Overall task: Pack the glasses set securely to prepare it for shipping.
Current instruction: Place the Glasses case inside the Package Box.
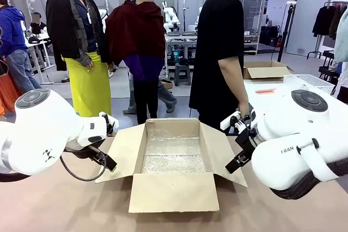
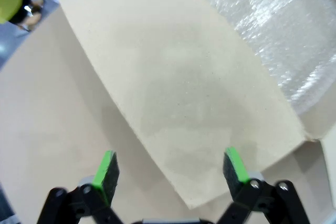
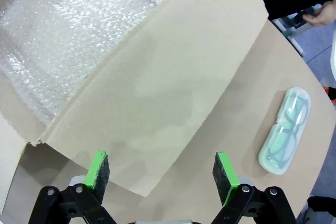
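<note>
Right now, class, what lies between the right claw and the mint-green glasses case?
Right wrist view: the right claw hovers over the box flap, then bare table up to the mint-green case.

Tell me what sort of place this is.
Probably a robotics lab set up as a packing station: an open cardboard box lined with bubble wrap, a mint-green glasses case beside it, and another worktable beyond.

The letters "FRAN" stand on the white right arm [image 1: 293, 158].
</note>
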Available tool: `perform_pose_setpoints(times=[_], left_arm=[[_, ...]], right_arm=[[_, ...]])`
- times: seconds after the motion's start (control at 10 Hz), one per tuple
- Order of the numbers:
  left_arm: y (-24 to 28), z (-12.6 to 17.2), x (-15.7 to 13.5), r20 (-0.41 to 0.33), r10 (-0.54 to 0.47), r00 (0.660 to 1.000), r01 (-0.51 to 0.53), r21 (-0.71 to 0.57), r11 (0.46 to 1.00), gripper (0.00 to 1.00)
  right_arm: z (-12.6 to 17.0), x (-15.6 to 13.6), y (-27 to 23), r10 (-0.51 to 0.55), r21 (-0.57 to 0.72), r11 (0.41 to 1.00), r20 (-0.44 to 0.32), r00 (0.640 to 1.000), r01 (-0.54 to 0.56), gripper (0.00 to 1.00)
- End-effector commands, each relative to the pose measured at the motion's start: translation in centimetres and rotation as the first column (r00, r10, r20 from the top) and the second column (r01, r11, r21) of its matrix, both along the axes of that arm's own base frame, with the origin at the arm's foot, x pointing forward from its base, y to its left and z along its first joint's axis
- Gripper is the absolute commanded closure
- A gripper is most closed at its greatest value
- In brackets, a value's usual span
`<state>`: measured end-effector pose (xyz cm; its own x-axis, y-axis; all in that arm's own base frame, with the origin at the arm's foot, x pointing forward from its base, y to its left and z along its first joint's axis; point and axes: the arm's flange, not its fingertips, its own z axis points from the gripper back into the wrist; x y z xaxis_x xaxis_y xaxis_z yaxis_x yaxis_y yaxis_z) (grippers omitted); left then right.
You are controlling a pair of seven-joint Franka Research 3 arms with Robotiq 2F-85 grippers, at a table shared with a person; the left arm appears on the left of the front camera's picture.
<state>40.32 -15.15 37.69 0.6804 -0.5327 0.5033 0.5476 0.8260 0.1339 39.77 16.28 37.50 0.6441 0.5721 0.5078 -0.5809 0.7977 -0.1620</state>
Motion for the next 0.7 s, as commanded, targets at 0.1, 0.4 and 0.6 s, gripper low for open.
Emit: perform_pose_setpoints(times=[0.1, 0.4, 0.6], left_arm=[[2.8, 6.6, -3.2, 0.002, -0.111, 0.994, 0.111, -0.021, 0.994, 0.00], [6.8, 12.7, -8.4, 0.004, -0.271, 0.963, 0.270, -0.093, 0.958, 0.00], [10.3, 15.7, -10.9, 0.101, -0.424, 0.900, 0.434, -0.120, 0.893, 0.00]], right_arm=[[4.1, 1.6, -2.7, -0.089, -0.086, 0.993, -0.046, 0.995, 0.085, 0.00], [6.1, 5.8, -5.9, -0.225, -0.103, 0.971, -0.116, 0.967, 0.214, 0.00], [5.4, 8.8, -8.0, -0.332, -0.105, 0.941, -0.118, 0.936, 0.321, 0.00]])
